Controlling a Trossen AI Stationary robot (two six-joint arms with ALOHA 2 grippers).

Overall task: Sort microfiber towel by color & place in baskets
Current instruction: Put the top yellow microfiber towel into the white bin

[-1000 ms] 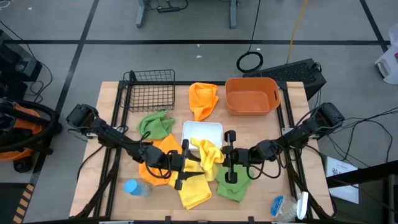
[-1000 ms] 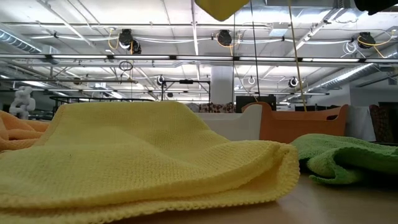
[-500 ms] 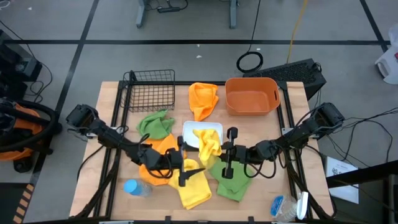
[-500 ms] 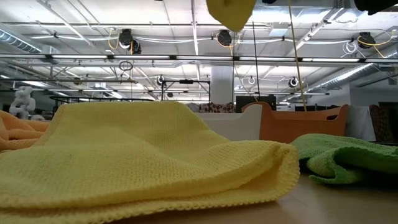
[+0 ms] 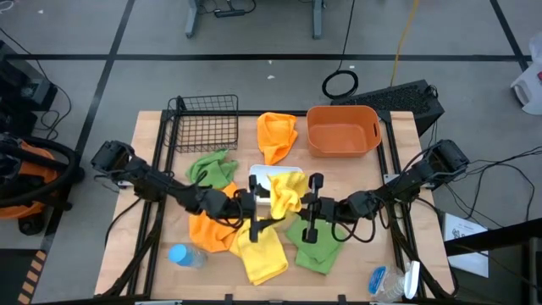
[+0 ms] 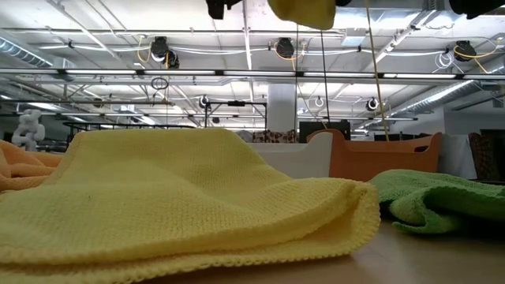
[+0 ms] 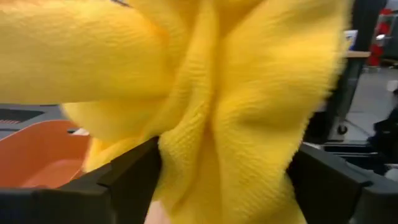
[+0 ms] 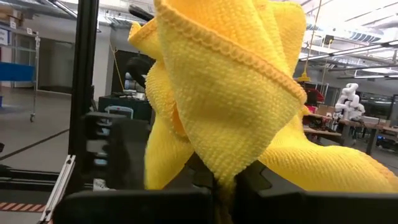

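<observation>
My right gripper (image 5: 296, 206) is shut on a yellow microfiber towel (image 5: 284, 193), which hangs bunched over the near part of the white tray (image 5: 264, 174). My left gripper (image 5: 264, 208) is open and level. Its fingers (image 7: 127, 180) stand on either side of that towel (image 7: 236, 106). A second yellow towel (image 5: 258, 254) and a green one (image 5: 318, 247) lie flat near the front edge. An orange towel (image 5: 210, 227) lies under the left arm. Another green towel (image 5: 212, 169) and another orange one (image 5: 278, 135) lie farther back. My right gripper pinches a bunched fold of the yellow towel (image 8: 227, 163) between its two fingers, several layers together. The fingers come at it about level from the table's right. The towel is lifted clear, its lower end (image 6: 304, 9) hanging slack above the table. My left gripper: whether its fingers touch the towel I cannot tell.
The black wire basket (image 5: 203, 123) stands at the far left and the orange tub (image 5: 343, 129) at the far right. A blue bottle (image 5: 182, 254) lies near the front left corner. Bare wood shows between the tub and the right arm.
The yellow towel held by my right gripper has moved only a little toward the far edge, still over the white tray. My left gripper has moved toward the far edge and in toward the towel, so its fingers now flank it.
</observation>
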